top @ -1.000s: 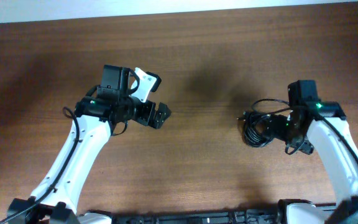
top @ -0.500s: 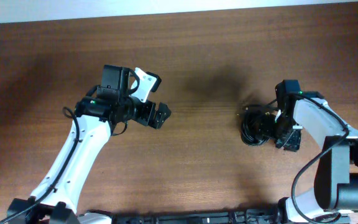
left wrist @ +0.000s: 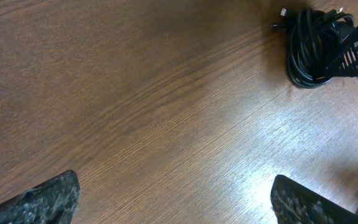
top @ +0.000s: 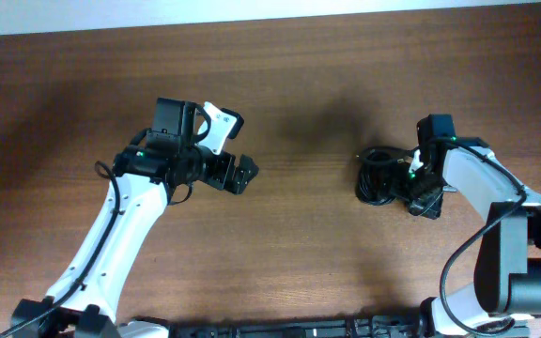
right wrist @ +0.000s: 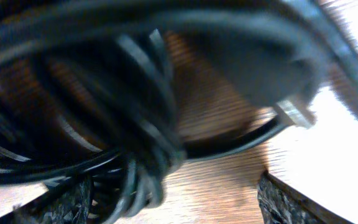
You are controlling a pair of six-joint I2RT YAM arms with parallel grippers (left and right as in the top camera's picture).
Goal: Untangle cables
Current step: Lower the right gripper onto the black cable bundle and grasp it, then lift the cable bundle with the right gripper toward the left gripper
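Item 1: the cables (top: 379, 176), black cords wound into one tight coil on the right half of the brown wooden table (top: 299, 263). Seen from overhead the coil is an oval, its long axis running from the far edge toward the near edge. One small plug end (left wrist: 281, 11) sticks out at the coil's far corner, pointing toward the table's middle. A metal plug tip (right wrist: 294, 112) shows close to the right wrist camera, blurred.

Item 2: right gripper (top: 419, 195), set against the coil's right side. Its fingers (right wrist: 61, 202) stand wide apart, strands crossing the gap, with no clamp on them to be seen. Pale marks on its body (left wrist: 351, 56) are too small to read.

Item 3: left gripper (top: 240, 175), well apart from the coil, left of centre, fingers (left wrist: 48, 199) spread wide with only bare wood between them.

Change: compared with half a second ago, the coil and right gripper sit nearer the far edge; the left arm is unmoved.
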